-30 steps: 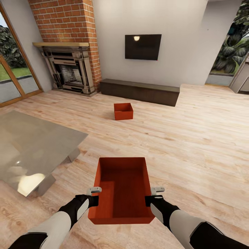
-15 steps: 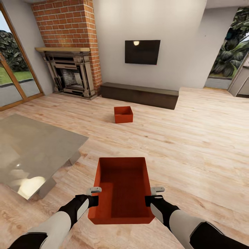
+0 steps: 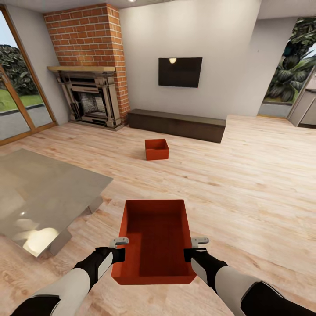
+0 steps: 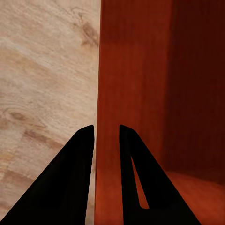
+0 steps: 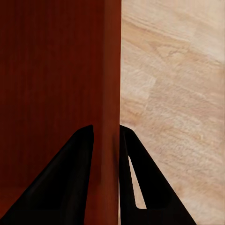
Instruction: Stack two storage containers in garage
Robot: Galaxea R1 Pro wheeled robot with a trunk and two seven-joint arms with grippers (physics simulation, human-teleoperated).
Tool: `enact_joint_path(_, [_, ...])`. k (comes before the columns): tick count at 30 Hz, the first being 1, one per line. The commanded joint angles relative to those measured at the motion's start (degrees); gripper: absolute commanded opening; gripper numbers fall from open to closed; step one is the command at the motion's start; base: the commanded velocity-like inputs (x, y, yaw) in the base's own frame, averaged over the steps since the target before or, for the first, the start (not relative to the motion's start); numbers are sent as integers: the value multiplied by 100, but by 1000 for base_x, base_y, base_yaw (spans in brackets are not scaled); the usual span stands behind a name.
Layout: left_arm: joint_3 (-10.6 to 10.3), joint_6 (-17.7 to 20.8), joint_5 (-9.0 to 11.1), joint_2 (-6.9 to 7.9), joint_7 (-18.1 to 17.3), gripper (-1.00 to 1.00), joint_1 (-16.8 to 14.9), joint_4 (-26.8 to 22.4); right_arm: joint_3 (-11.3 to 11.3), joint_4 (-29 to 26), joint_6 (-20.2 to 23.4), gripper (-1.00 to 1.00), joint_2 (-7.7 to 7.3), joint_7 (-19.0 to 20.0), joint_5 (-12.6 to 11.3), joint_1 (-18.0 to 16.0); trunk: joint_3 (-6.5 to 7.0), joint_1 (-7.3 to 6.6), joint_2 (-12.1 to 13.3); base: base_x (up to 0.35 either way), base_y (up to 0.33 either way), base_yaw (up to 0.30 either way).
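So the whole view tilted up: the far container (image 3: 156, 149) sank lower while the held container (image 3: 154, 240) stays pinched by the left gripper (image 3: 119, 244) and right gripper (image 3: 199, 244). Looks like it's straightening up.

The held storage container (image 3: 154, 239) hides the floor beneath it, and its side walls run between the grippers' fingers. The far storage container (image 3: 156, 149) is small, but its inside shows. The glass table (image 3: 39, 193) is cut by the left edge, perhaps half shown.
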Motion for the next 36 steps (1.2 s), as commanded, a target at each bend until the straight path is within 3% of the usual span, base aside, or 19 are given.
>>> enact_joint_path(1, [24, 39, -69, -5, 45, -100, 1, 4, 117, -96, 34, -100, 17, -37, 38, -3, 22, -22, 38, 0, 0, 0])
enact_joint_path(36, [29, 39, -60, -5, 44, -100, 1, -1, 117, -96, 36, -100, 17, -37, 38, -3, 970, -791, 1442, 0, 0, 0])
